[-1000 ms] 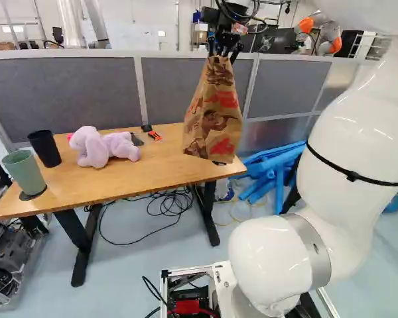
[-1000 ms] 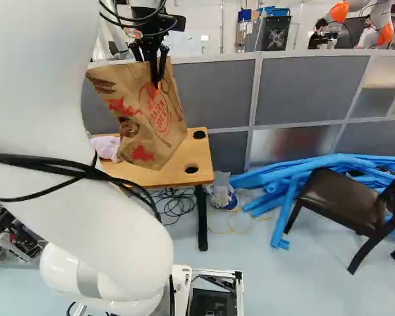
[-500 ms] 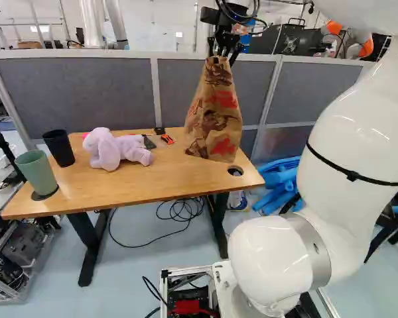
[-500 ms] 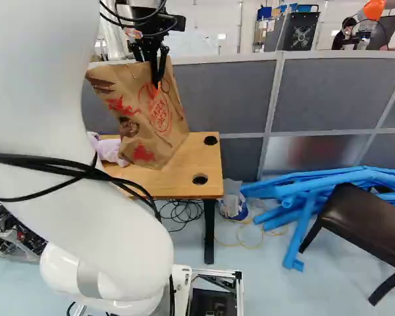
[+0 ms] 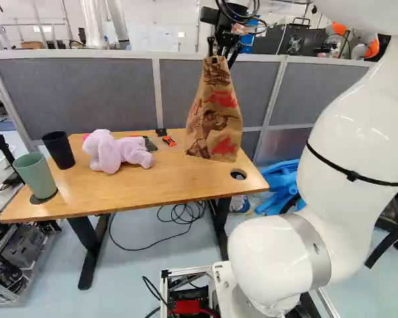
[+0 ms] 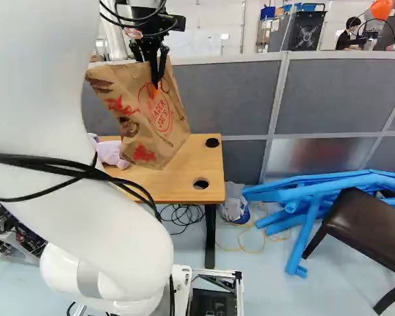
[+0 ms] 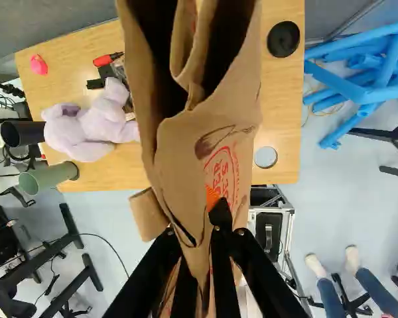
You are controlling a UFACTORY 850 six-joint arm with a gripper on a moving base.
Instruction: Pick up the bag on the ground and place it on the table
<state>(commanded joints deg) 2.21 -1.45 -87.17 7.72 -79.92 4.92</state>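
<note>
Black two-finger gripper, nearly closed, pinches brown paper bag; bottom perhaps above wooden table, so early release risks toppling.

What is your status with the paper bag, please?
Gripper shut on the brown paper bag. Bag over wooden table, contact unclear. Lilac plush toy off to one side; spot directly beneath bag hidden.

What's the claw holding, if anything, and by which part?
A brown paper bag with red print, pinched by its upper rim, at one side of the open mouth.
</note>
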